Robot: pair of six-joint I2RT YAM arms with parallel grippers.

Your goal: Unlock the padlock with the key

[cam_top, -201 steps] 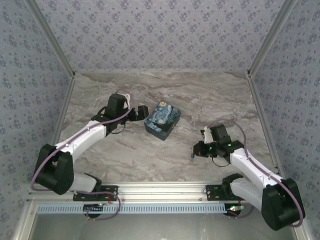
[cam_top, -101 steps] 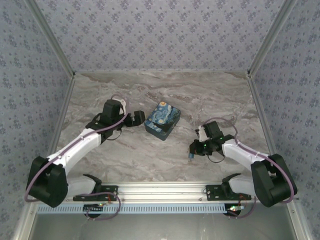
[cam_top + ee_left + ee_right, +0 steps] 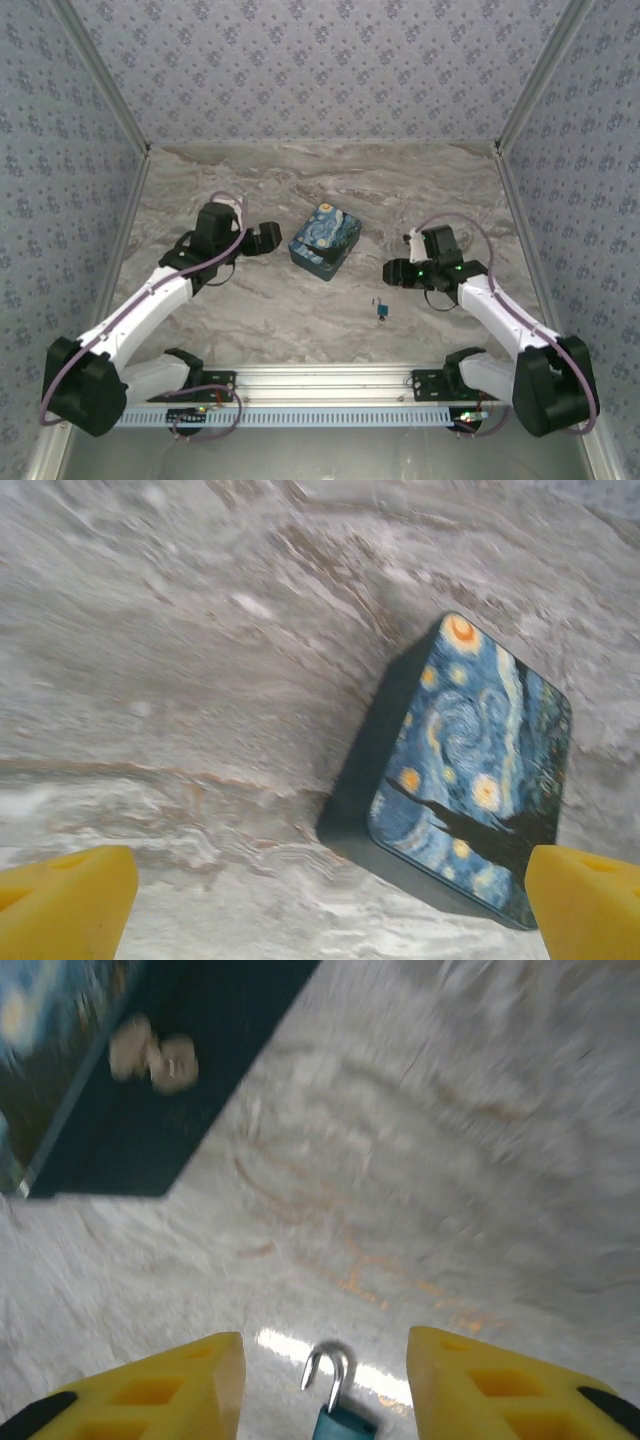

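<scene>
Padlock: lies on marble table, just nearward of right gripper, shackle pointing ahead between its spread, empty fingers. Left gripper, also spread, well apart.

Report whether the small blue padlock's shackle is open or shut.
Open, it appears: in the right wrist view the thin silvery shackle rises from the small blue padlock like a hook, one end hanging free.

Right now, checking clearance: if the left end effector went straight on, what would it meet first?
Probably the blue painted box, just ahead of the left end effector; depth is unclear.
</scene>
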